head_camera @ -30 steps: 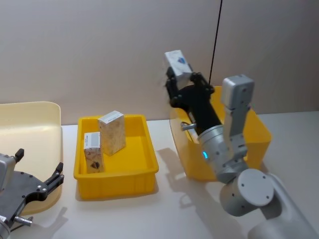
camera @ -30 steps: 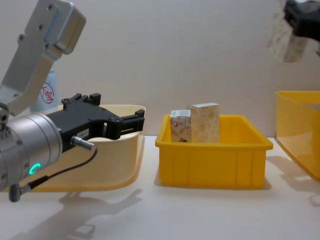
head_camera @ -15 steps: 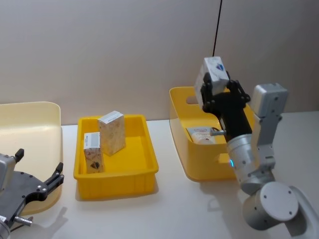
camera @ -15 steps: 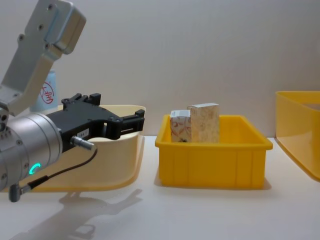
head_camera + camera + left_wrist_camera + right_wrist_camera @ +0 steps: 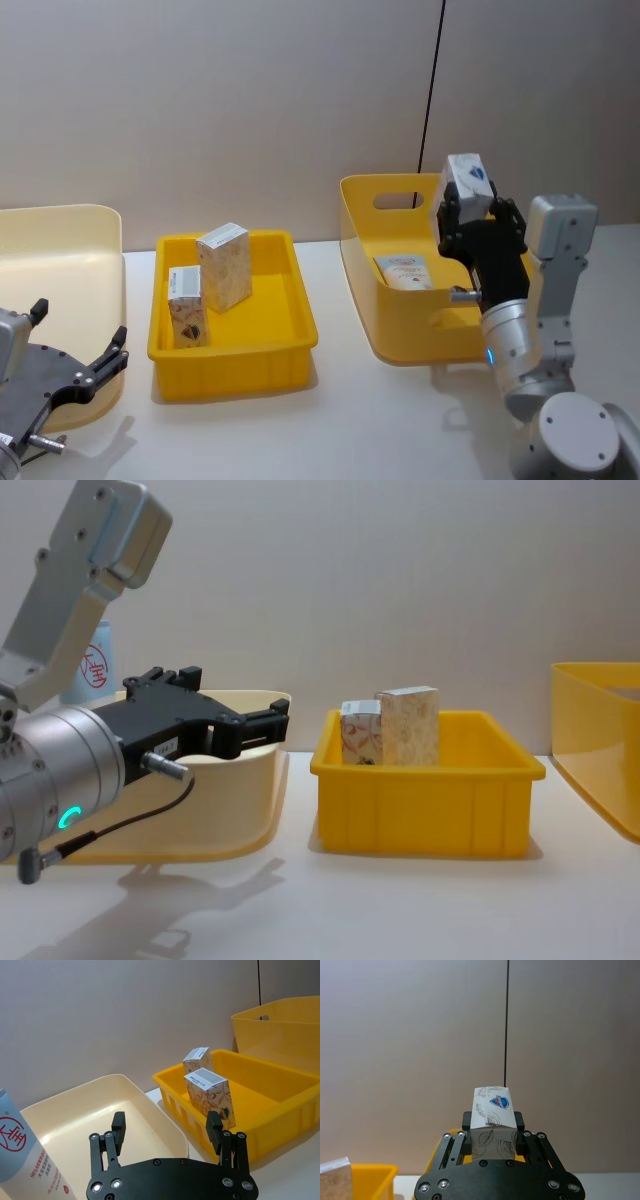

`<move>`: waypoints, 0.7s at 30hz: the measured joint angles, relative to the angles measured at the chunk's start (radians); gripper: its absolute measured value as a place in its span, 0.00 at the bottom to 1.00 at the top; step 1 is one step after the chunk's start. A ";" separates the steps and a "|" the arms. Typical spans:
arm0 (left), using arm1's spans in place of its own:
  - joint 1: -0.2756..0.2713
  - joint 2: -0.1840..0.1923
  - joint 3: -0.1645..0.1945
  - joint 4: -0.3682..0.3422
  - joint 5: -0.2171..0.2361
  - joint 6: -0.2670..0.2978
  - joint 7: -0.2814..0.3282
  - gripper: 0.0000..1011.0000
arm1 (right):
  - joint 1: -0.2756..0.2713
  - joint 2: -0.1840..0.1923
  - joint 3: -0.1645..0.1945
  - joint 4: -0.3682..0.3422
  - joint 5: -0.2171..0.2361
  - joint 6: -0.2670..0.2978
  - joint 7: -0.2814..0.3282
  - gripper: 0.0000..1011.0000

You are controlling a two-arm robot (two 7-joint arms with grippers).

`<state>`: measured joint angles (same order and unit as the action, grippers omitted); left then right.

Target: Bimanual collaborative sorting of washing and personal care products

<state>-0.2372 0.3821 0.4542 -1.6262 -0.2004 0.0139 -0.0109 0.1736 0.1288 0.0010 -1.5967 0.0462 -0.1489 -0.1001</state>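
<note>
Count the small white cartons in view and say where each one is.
4. Two cartons stand in the low yellow tray: a taller one and a shorter one. One is held in the right claw. One lies in the deep yellow bin; more may be hidden there.

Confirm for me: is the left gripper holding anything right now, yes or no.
No: in the left wrist view the left gripper has its fingers spread apart with nothing between them, near the cream bin.
</note>
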 joint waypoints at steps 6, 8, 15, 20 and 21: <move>0.000 0.000 0.000 0.000 0.000 0.000 0.000 0.99 | -0.016 -0.008 0.009 -0.007 -0.012 0.043 -0.014 0.44; 0.000 0.000 0.000 0.000 0.000 0.000 0.000 0.99 | -0.018 -0.010 0.011 -0.008 -0.014 0.056 -0.016 0.44; 0.000 0.000 0.000 0.000 0.000 0.000 0.000 0.99 | -0.017 -0.021 0.010 -0.001 -0.020 0.115 -0.016 0.44; 0.000 0.000 0.000 0.000 0.000 0.000 0.000 0.99 | -0.007 -0.028 0.005 0.012 -0.023 0.144 -0.011 0.44; 0.000 0.000 0.000 0.000 0.000 0.000 0.000 0.99 | -0.005 -0.030 0.003 0.016 -0.024 0.151 -0.008 0.44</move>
<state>-0.2372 0.3821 0.4542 -1.6262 -0.2004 0.0139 -0.0110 0.1691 0.0988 0.0036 -1.5804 0.0221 0.0023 -0.1085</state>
